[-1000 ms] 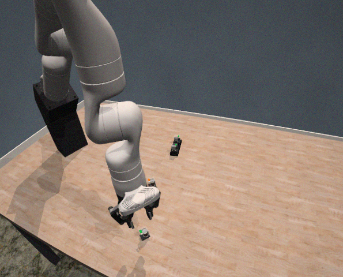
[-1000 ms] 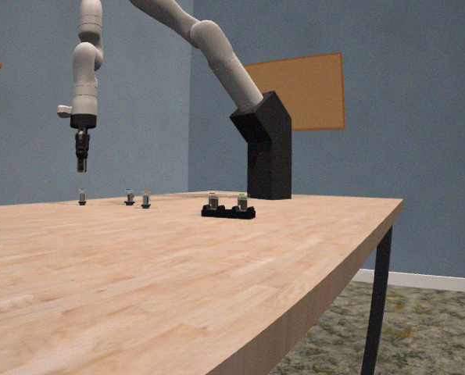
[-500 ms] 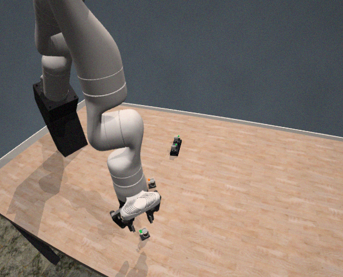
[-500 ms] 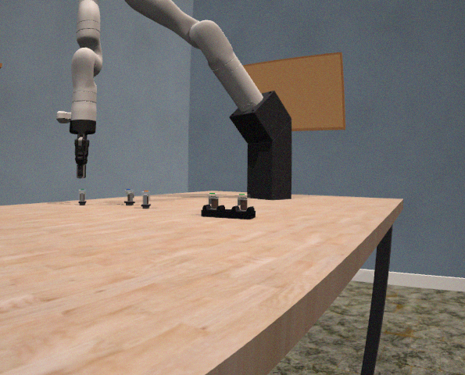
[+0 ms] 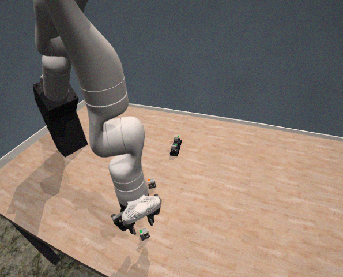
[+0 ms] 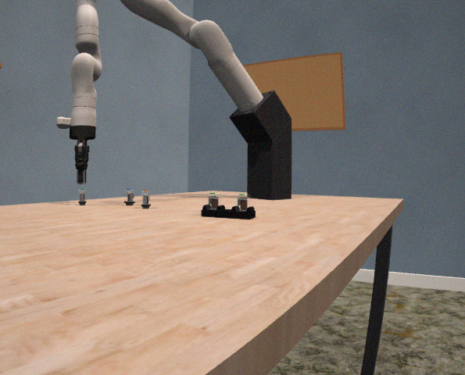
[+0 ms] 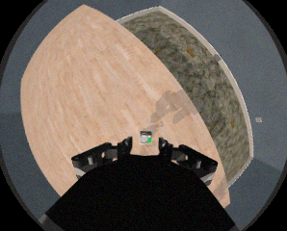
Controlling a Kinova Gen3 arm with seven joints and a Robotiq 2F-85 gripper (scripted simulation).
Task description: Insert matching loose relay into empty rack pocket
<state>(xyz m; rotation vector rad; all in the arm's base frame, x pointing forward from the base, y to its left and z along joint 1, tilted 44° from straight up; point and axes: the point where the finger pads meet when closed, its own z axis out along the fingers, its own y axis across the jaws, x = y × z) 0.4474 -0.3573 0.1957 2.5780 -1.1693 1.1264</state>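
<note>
Claw [image 6: 81, 176] half open, holding nothing, hanging straight above the green-button relay [image 5: 144, 234] near the desk [image 5: 255, 193] front-left edge, lined up to straddle it. Rack [image 6: 227, 212] well apart to the right, two green-topped relays seated, middle pocket apparently empty.

Pincer [image 6: 81, 177]: half open, nothing between fingers, air gap above green relay [image 6: 82, 196]; straight drop unobstructed.
Green relay: alone near the tabletop [image 6: 264, 258] edge, bare wood on all sides.
Orange relay [image 5: 151, 182], blue relay [image 6: 129, 196]: near each other, standing between green relay and rack [image 6: 228, 212].
Rack: well apart; two pockets filled, one open; overhead free.
Pedestal [image 6: 270, 161]: behind rack.
</note>
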